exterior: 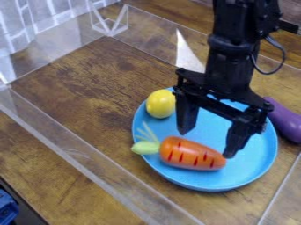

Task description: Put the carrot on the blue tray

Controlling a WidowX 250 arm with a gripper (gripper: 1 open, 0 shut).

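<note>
Black gripper (209,130) hung fingers-down over blue plate (241,178), jaws apart, orange toy carrot (191,154) lying in front of its fingertips.

- Lemon (161,103): yellow, left of centre in the right half of the frame.
- Eggplant (282,120): purple, elongated, at the right edge of the frame.
- Cone (186,53): white, pointed tip upward, upper right of centre.
- Blue object (10,211): lower left corner, cut off by the frame; type not identifiable.
- Table (83,83): brown wood grain surface.
</note>
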